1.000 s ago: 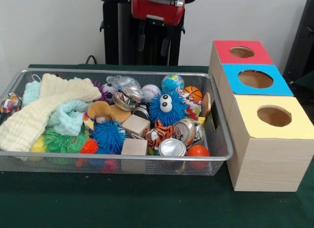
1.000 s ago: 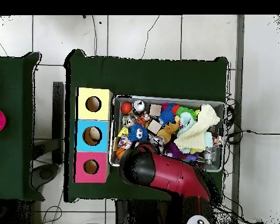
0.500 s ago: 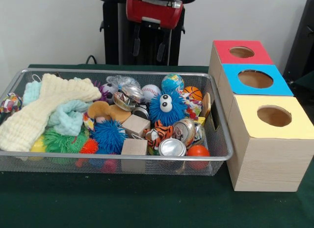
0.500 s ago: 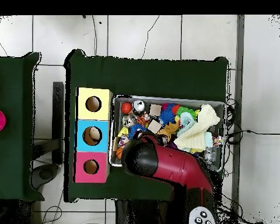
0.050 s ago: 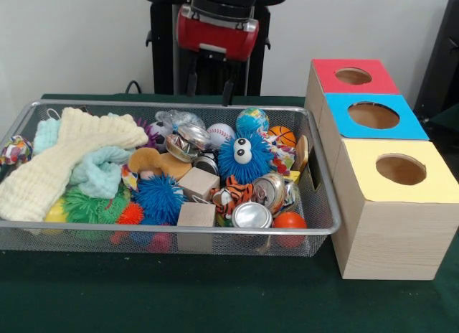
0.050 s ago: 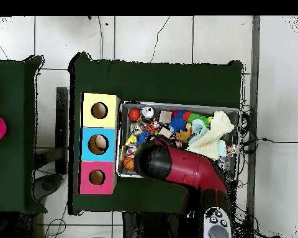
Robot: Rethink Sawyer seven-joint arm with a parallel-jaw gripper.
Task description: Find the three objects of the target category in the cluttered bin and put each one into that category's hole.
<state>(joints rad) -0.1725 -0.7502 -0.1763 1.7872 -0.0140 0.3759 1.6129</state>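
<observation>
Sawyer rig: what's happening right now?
The Sawyer arm hangs over the far side of the wire bin, its claw above the clutter and holding nothing; whether it is open is hard to tell. The bin is full of toys, balls, crushed cans, wooden cubes and cloths. Beside it stands a row of boxes with yellow, blue and red tops, each with a hole. From above, something pale sits in the blue hole.

My glossy red arm casing with black joint; red wrist housing bearing two dark, possibly rubber-tipped fingers.
</observation>
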